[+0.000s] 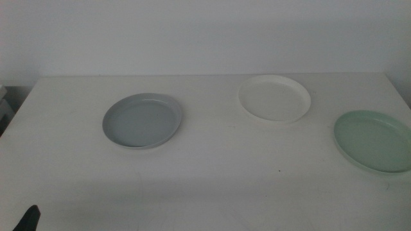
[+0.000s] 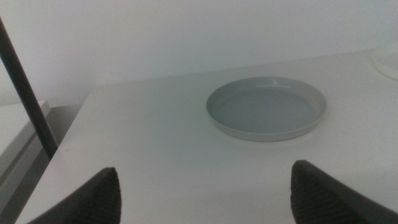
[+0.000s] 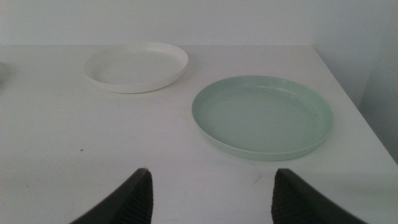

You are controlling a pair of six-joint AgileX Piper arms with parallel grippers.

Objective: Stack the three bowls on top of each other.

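Three bowls lie apart on the white table (image 1: pixel 212 160). The grey-blue bowl (image 1: pixel 142 120) sits left of centre, the white bowl (image 1: pixel 275 98) at the back right, and the mint green bowl (image 1: pixel 376 141) at the right edge. My left gripper (image 2: pixel 205 193) is open, held back from the grey-blue bowl (image 2: pixel 266 108) near the table's front left; only a dark tip (image 1: pixel 29 219) shows in the middle view. My right gripper (image 3: pixel 211 196) is open too, short of the green bowl (image 3: pixel 262 116), with the white bowl (image 3: pixel 137 66) farther off.
A dark pole (image 2: pixel 28 93) stands beside the table's left edge, with a low grey surface (image 2: pixel 18 134) below it. A white wall runs behind the table. The table's right edge (image 3: pixel 354 106) passes close to the green bowl.
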